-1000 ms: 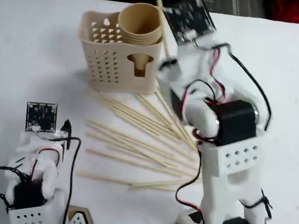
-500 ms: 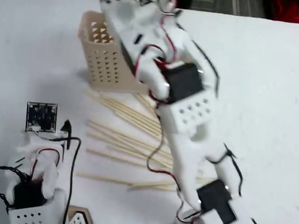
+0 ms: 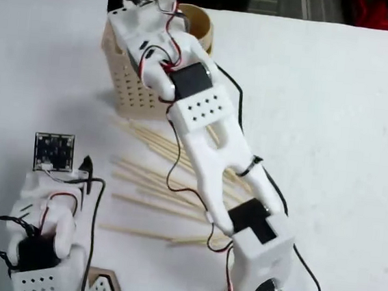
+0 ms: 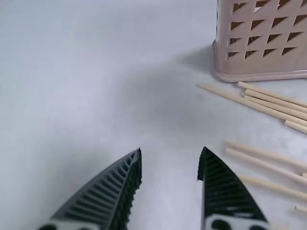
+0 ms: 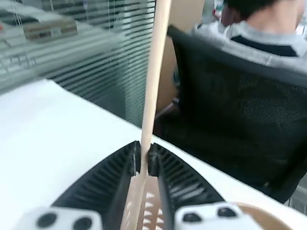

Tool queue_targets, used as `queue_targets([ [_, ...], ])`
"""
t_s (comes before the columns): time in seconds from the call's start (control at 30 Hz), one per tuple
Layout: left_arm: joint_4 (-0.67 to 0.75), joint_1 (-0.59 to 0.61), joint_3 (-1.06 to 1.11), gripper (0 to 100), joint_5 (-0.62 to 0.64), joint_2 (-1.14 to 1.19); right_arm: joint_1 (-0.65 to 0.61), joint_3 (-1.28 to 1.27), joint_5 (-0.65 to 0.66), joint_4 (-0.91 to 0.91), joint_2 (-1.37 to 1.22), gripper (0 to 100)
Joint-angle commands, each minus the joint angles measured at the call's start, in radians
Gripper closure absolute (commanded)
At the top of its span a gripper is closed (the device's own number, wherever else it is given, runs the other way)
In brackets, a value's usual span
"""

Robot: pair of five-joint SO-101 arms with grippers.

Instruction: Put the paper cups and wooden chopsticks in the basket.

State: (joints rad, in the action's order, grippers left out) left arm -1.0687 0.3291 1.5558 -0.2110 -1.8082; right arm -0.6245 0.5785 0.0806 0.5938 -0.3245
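1 basket [image 3: 127,89], R gripper [image 5: 143,159] w/ 1 chopstick [image 5: 156,72]

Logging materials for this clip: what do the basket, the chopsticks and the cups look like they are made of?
Basket: likely moulded plastic, beige and matte, with even triangular cut-outs.
Chopsticks: pale wood or bamboo, seemingly unvarnished; thin, straight, dull sticks.
Cups: probably paper, with a tan, thin, dull rim; little of them shows, so this is less sure.

One basket [image 3: 127,91], one paper cup rim [image 3: 200,22] visible in it, two tools, the left tool [image 4: 171,150] and the right tool [image 5: 144,145], one chopstick [image 5: 154,72] in the latter, about ten loose chopsticks [image 3: 148,204] on the counter [image 3: 336,97], some hidden under an arm.
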Motion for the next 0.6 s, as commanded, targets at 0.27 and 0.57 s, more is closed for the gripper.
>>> queue_targets([
  [0.27,0.021,0.008,-0.006,80,-0.012,-0.008,-0.002,0.048,-0.008,0.271,0.127,84.8],
  [0.57,0.021,0.008,-0.006,80,-0.012,-0.008,0.048,0.04,-0.003,0.733,0.366,89.4],
])
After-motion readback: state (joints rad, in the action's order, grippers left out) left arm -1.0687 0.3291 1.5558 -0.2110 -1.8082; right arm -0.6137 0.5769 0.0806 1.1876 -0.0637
